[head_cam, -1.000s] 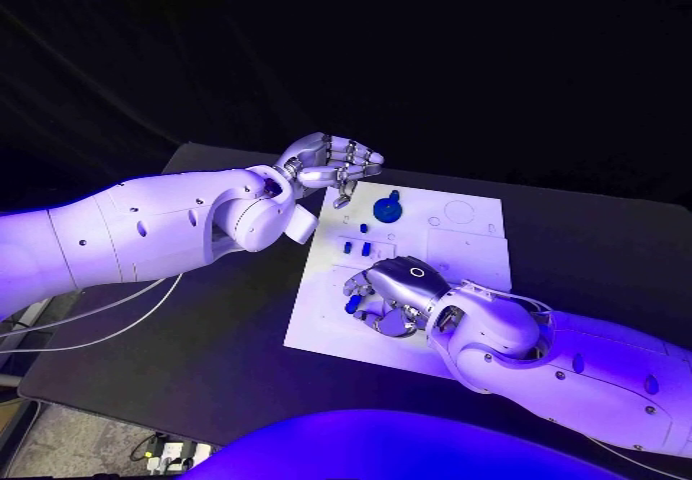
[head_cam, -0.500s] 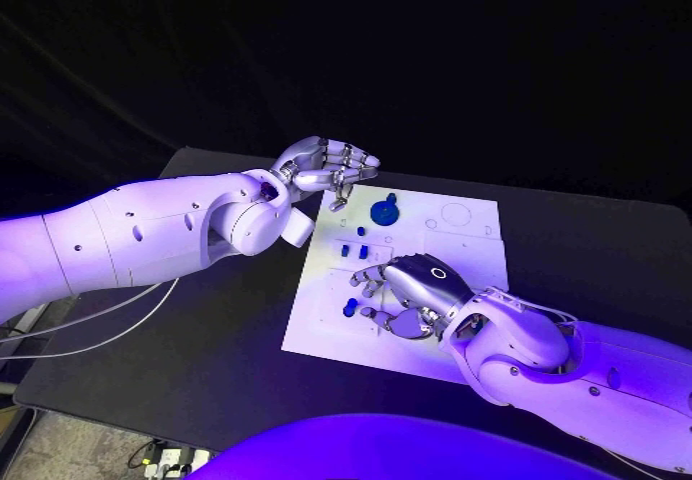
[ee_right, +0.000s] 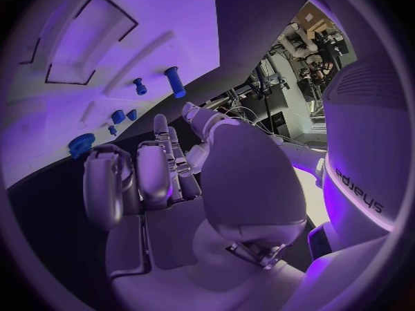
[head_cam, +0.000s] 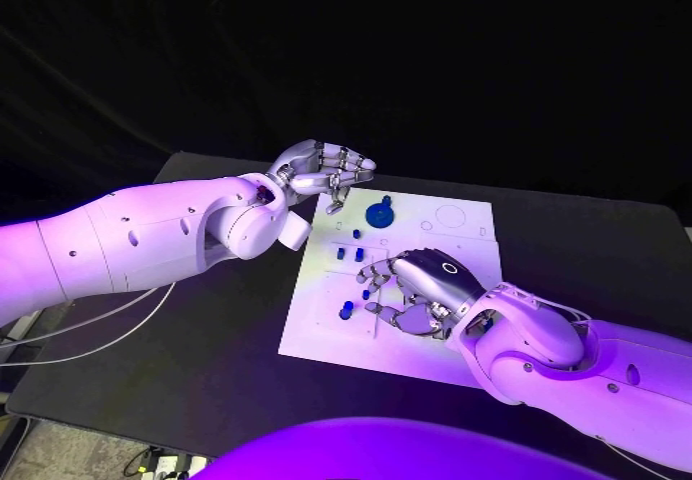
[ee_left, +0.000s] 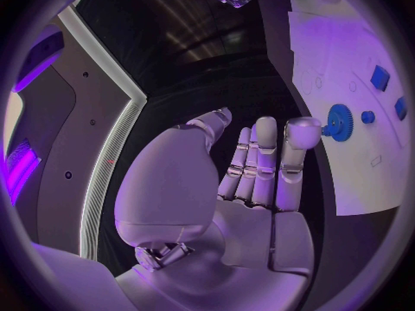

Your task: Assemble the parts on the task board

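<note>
The white task board [head_cam: 433,235] lies mid-table. A blue gear [head_cam: 379,212] stands at its far end, with small blue blocks [head_cam: 343,254] just nearer. A blue cylinder [head_cam: 346,312] and a small blue peg [head_cam: 366,295] lie on the near left part. My right hand [head_cam: 418,290] hovers over the board beside these two, fingers bent down and apart, holding nothing. In the right wrist view the cylinder [ee_right: 176,81] lies beyond the fingertips [ee_right: 160,128]. My left hand [head_cam: 326,170] hangs above the board's far left corner next to the gear [ee_left: 339,122], fingers curled in and nothing in them.
The black table [head_cam: 202,330] surrounds the board, with bare room left of it and in front. The board's far right part [head_cam: 462,215] bears only outlines. Cables [head_cam: 87,320] hang off the table's left edge.
My right hand has drawn back to the right, uncovering the blue cylinder and peg on the board. The left hand has hardly moved.
</note>
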